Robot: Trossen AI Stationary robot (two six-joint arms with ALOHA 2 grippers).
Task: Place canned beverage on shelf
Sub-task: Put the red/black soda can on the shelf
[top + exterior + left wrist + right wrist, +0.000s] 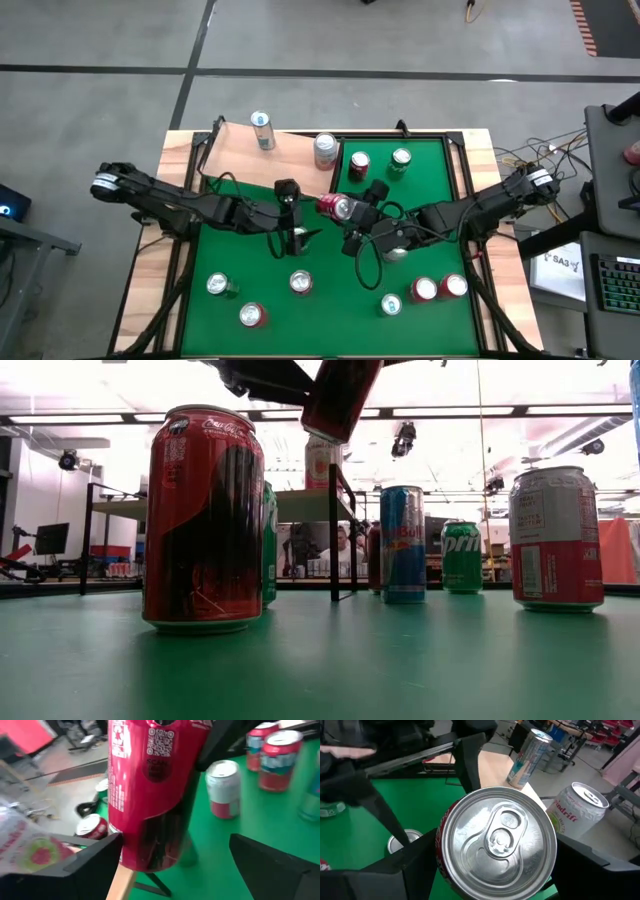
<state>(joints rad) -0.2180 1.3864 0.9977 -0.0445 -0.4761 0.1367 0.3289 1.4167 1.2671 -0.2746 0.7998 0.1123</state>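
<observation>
Can (337, 207), red, hangs tilted above the bench (420, 245) just off the shelf (250, 150) edge, pinched in the right claw (347, 212). Left claw (293, 215) stands spread beside it. Best: level the can, carry it over the board, lower it upright among the cans there.

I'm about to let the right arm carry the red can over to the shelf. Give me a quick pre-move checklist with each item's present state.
1. Right gripper jaws closed on the red can: ok; the can sits between them in the right wrist view.
2. Left gripper let go: ok; its jaws stand wide either side of the can.
3. Can lifted off the table: ok; it hangs tilted high in the low view.
4. Free room on the shelf: ok; bare board beside the two cans there.
5. Left gripper out of the path: not ok, close beside the can.
</observation>
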